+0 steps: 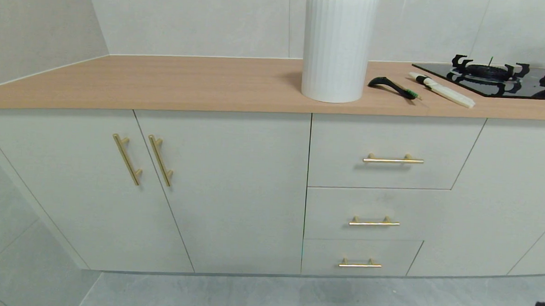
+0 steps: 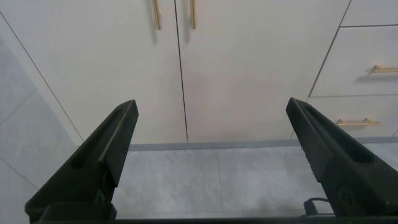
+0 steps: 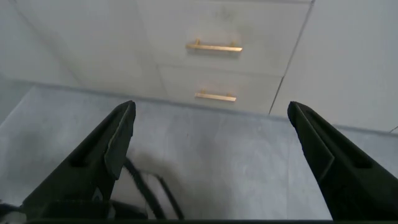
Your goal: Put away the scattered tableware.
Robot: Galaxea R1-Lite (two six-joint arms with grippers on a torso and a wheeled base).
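Wooden counter (image 1: 164,79) holds a black utensil (image 1: 391,87) and a white utensil (image 1: 441,89) beside the stove (image 1: 528,87), near a ribbed holder (image 1: 337,49). Left gripper (image 2: 209,107) and right gripper (image 3: 210,107) hang low, spread and empty; flat, slim handles may slip from a pinch.

The ribbed holder (image 1: 337,49) is white, the countertop (image 1: 164,79) wood-grain tan, the drawer handles (image 1: 393,160) gold.

Black utensil (image 1: 392,88) and white utensil (image 1: 442,90) lie flat — close together on countertop (image 1: 187,83).
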